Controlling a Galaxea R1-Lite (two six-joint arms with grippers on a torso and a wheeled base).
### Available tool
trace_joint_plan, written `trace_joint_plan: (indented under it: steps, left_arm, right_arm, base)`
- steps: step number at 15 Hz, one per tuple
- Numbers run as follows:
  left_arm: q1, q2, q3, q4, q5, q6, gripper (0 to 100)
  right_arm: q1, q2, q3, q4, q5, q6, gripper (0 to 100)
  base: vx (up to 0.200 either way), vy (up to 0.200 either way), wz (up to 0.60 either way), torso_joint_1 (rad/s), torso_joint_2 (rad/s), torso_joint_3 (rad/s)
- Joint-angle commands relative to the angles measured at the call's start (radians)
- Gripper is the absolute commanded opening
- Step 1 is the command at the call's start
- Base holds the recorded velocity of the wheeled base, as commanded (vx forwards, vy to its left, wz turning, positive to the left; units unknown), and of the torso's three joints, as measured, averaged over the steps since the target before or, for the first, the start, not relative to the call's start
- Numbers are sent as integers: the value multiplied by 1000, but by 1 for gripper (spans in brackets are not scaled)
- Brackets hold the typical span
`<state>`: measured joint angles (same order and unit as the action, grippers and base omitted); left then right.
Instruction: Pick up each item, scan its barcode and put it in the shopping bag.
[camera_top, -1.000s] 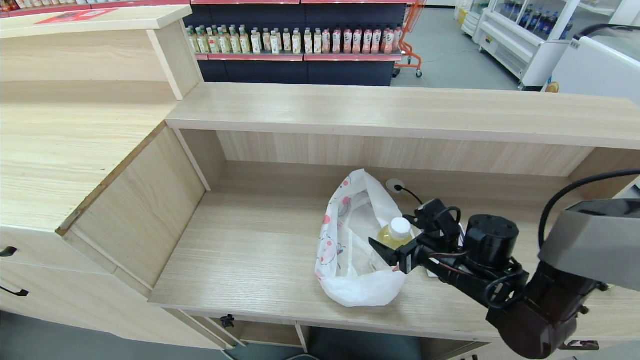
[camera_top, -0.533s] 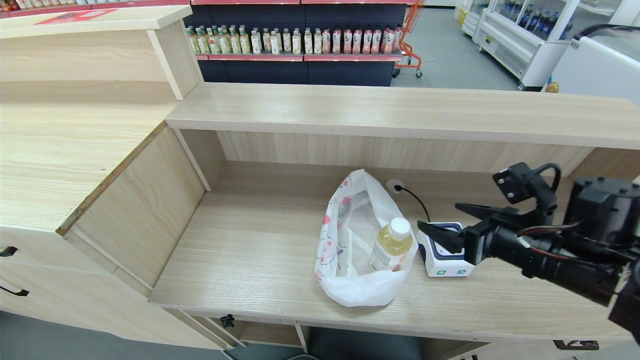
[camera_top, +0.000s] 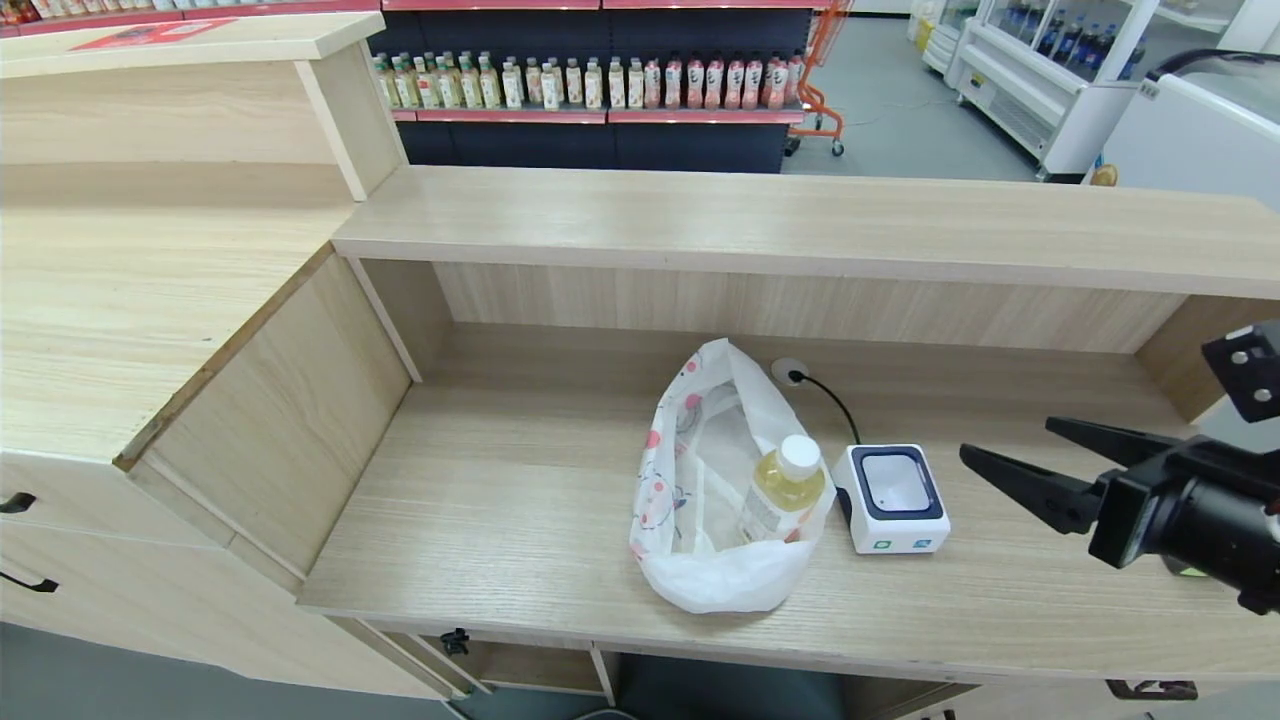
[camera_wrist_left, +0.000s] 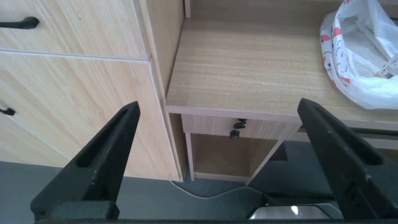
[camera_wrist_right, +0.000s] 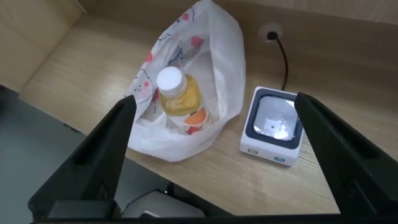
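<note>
From the left wrist view we see the left tool (camera_wrist_left: 217, 112), fingers apart, held high off the front edge of the bench (camera_wrist_left: 249, 62). The head view gives us the right tool (camera_top: 1008, 440), spread and empty, pointing sideways at one scanner (camera_top: 893, 497). One bottle (camera_top: 788, 480) sits inside the one shopping bag (camera_top: 690, 560).

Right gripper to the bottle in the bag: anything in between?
Yes. The scanner sits on the counter between the open right gripper and the shopping bag, right beside the bag. The bottle stands inside, the bag's wall on the scanner side; its cap shows from above.
</note>
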<state>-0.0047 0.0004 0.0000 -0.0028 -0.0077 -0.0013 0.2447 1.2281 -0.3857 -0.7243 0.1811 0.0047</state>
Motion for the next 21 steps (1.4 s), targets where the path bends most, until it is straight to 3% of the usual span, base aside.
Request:
trace_joint_plan:
  steps: [1, 4, 9, 15, 21]
  left_arm:
    - [0, 0, 0, 0, 0, -2, 100]
    - [0, 0, 0, 0, 0, 1, 100]
    - [2, 1, 0, 0, 0, 1, 100]
    - [0, 1, 0, 0, 0, 1, 100]
    - [0, 1, 0, 0, 0, -2, 100]
  right_arm:
    - [-15, -41, 13, 0, 0, 0, 100]
    - [-90, -44, 22, 28, 1, 18, 100]
    - [-185, -50, 34, 204, -5, 6, 100]
    - [-315, -35, 19, 398, -14, -261, 100]
    - [-301, -13, 8, 445, -52, -302, 100]
  base:
    - [0, 0, 0, 0, 0, 0]
    - [0, -200, 0, 1, 2, 6]
    - [0, -200, 0, 2, 1, 2]
    - [0, -200, 0, 2, 4, 5]
    - [0, -200, 0, 2, 1, 2]
